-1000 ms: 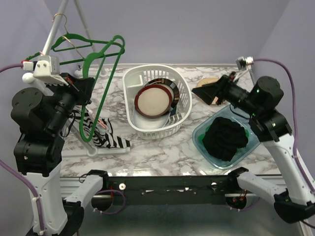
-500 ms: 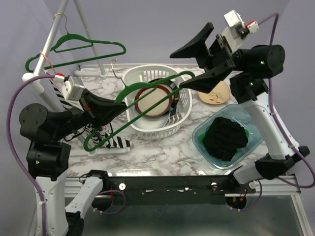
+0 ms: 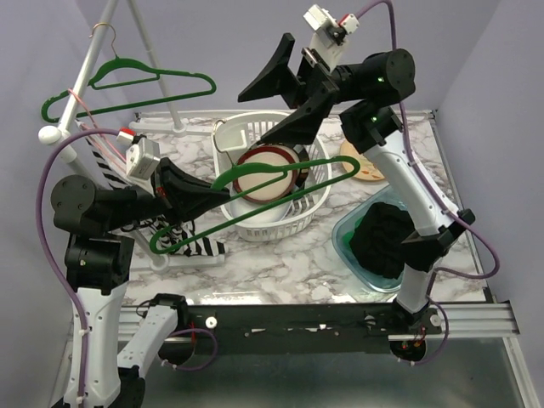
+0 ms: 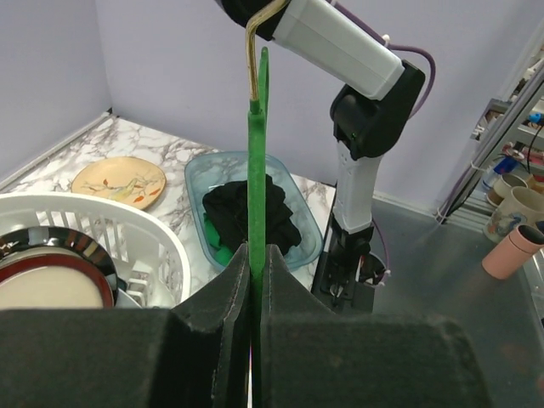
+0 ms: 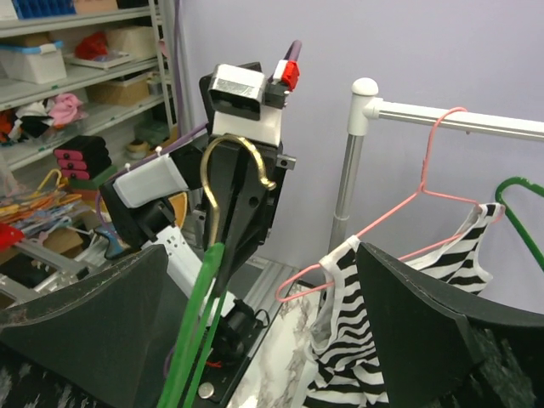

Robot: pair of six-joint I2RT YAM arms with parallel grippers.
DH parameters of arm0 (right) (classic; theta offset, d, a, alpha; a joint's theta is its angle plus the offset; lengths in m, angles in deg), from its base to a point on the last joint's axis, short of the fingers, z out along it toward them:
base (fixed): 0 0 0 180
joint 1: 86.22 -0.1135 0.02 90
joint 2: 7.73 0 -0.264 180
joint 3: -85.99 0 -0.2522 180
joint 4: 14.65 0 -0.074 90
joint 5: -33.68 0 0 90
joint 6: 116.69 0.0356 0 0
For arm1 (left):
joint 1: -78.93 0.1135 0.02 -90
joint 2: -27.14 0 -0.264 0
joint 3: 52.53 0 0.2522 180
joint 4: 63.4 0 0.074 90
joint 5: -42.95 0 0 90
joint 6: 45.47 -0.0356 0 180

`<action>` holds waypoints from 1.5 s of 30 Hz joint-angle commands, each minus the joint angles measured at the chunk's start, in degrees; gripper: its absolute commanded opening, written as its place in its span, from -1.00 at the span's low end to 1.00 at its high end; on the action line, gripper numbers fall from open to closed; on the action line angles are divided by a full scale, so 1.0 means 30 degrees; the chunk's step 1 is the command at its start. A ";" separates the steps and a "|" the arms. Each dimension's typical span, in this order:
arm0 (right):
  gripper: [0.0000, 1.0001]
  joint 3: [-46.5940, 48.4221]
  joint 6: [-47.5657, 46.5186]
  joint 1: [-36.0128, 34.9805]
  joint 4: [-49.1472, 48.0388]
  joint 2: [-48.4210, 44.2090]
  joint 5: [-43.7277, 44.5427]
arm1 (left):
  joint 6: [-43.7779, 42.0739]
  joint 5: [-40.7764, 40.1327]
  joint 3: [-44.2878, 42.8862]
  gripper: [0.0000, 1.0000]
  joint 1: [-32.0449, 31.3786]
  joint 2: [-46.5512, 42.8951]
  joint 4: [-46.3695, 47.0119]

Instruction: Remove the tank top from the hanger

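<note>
Between the left gripper's [image 4: 252, 255] fingers sits the green hanger [image 4: 253, 187], squeezed tight at its thin edge. The hanger is bare. It sticks out past the fingertips over the white basket [image 3: 229, 127], and its gold hook points up toward the right gripper [image 3: 255, 117].

The right gripper's fingers are spread wide apart. From the right wrist the hook shows in the big gap between them and touches neither finger, so there is room on both sides.

Below the right fingers and off to the side, a black cloth [image 3: 387, 238] lies bunched in a blue-green tub [image 3: 344, 229] near the table [image 3: 280, 255] edge. A plate [image 3: 374, 166] lies just beyond the tub.

Farther off, to one side of the left gripper, the striped tank top [image 5: 374, 340] hangs on a pink hanger [image 5: 425, 187] on the rack [image 5: 442, 110].
</note>
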 commanded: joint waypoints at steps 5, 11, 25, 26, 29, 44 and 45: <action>0.98 0.2277 0.0752 -0.1485 -0.0022 0.2049 0.0939 | -0.0858 0.0458 0.0185 -1.00 -0.0050 0.0629 0.0048; 0.72 0.1340 0.0957 -0.1661 -0.1134 0.1494 0.0560 | -0.1533 -0.0187 0.0039 -1.00 -0.0050 0.1039 -0.0747; 0.25 -0.1181 -0.1385 -0.1690 0.0738 -0.0324 0.0060 | -0.2385 -0.1067 -0.0635 -1.00 -0.0168 0.1655 -0.1949; 0.24 -0.1152 -0.1501 -0.1691 0.0797 -0.0295 0.0031 | -0.2472 -0.1125 -0.0693 -1.00 -0.0197 0.1685 -0.2037; 0.26 -0.1006 -0.2143 -0.1662 0.1411 -0.0353 0.0235 | -0.2677 -0.1388 -0.0694 -1.00 -0.0226 0.1714 -0.2329; 1.00 -0.4659 -0.6455 -0.1632 1.0821 -0.6089 1.7518 | -0.4496 -1.3618 -0.1688 -1.00 -0.0285 -0.0220 -0.7364; 1.00 -0.5740 -0.6454 -0.1632 1.0237 -0.7023 1.7985 | -0.4349 -1.4099 -0.1806 -1.00 -0.0285 -0.0190 -0.7631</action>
